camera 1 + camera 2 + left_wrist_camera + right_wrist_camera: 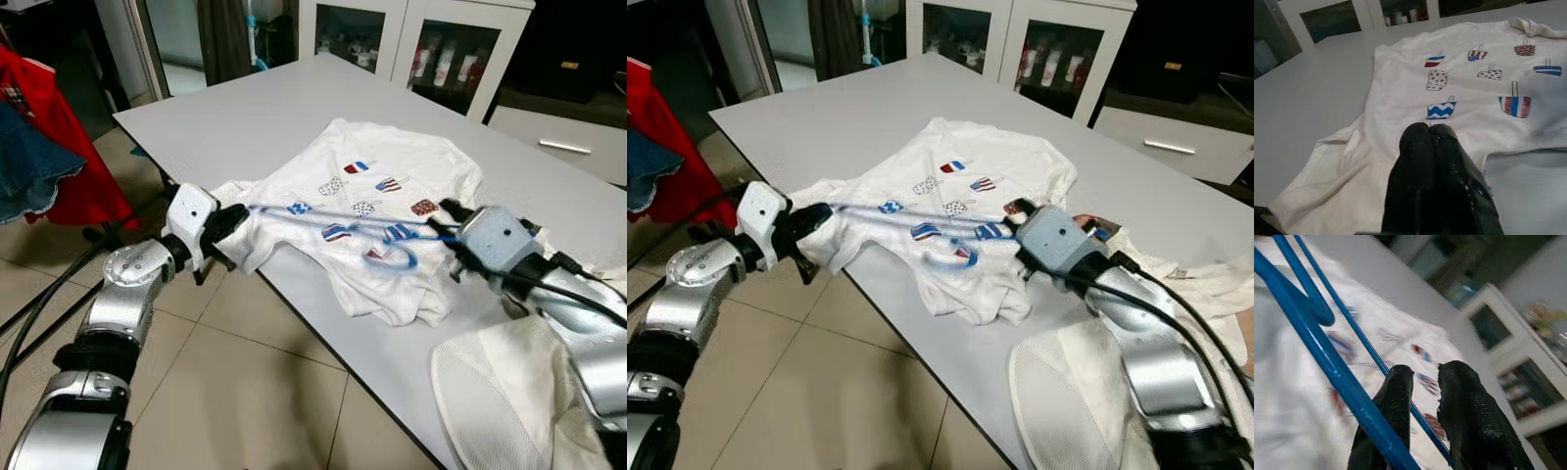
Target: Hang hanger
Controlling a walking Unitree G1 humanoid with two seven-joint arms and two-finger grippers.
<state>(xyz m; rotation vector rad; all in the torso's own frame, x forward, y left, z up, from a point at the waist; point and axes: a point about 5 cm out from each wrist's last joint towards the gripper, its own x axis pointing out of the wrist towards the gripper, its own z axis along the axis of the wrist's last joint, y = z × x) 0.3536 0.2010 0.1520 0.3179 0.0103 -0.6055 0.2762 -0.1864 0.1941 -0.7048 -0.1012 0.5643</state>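
Note:
A white T-shirt (392, 191) printed with popsicles lies spread on the grey table (245, 108). A blue hanger (392, 240) lies across its lower part, blurred, running from my left gripper to my right one. My right gripper (449, 227) is at the shirt's right side, shut on the hanger; in the right wrist view its thin blue rod (1327, 362) passes between the fingers (1396, 396). My left gripper (230, 223) is at the table's left edge, against the shirt's sleeve. Its fingertips (1420, 134) are pressed together over the fabric, with no cloth visible between them.
A white mesh garment (490, 392) lies on the table's near right corner under my right arm. Red and denim clothes (59, 147) hang at the far left. Glass-door cabinets (411, 39) stand behind the table. Tiled floor (245, 372) lies below the left edge.

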